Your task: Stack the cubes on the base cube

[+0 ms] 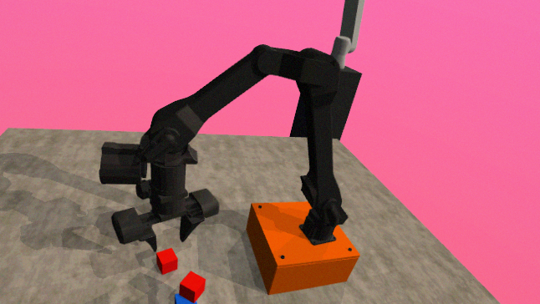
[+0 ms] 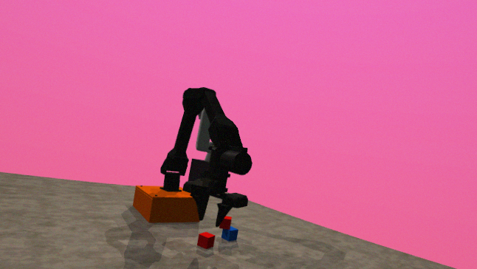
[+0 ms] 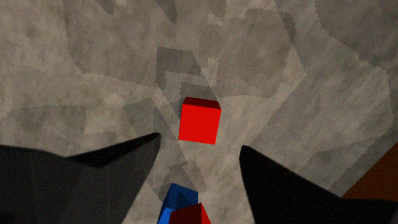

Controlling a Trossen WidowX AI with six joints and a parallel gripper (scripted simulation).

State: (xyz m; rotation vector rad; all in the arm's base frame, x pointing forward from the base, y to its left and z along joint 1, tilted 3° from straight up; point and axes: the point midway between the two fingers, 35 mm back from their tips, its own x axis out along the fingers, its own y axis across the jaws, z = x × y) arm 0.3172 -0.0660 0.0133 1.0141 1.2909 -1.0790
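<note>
open gap around loose red cube

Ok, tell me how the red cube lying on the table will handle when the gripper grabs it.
The red cube probably slides, not rolls: flat faces, sharp edges. It looks rigid, so the open gripper should clamp its parallel sides squarely. It sits alone, so a nudge likely just shifts it.
</note>
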